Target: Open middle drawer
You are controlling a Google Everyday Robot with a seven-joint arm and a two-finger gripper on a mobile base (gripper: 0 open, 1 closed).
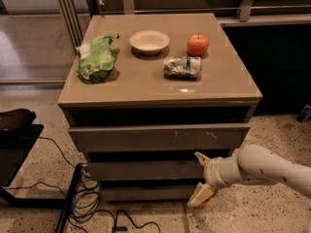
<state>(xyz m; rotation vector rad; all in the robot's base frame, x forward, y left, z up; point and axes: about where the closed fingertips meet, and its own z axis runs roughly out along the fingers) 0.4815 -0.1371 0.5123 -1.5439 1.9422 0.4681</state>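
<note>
Middle drawer (146, 170), a plain taupe-grey flat front with no handle, sits second of three fronts in the cabinet, below the taller scratched grey front (160, 138) and above the thin bottom panel (146, 192), and set back from the scratched front; white two-finger gripper (200, 176) on a white arm (265, 166) is at the drawer's right end; jaws spread wide, the upper tip by the front's top edge, the lower tip down beside the bottom panel; whether either touches cannot be told; beige counter (141, 84) carries a crumpled green bag (97, 57), round white bowl (149, 41), red apple (198, 44) and a crushed can (182, 67) on its side; black cables (92, 200) lie on the speckled floor at left.
</note>
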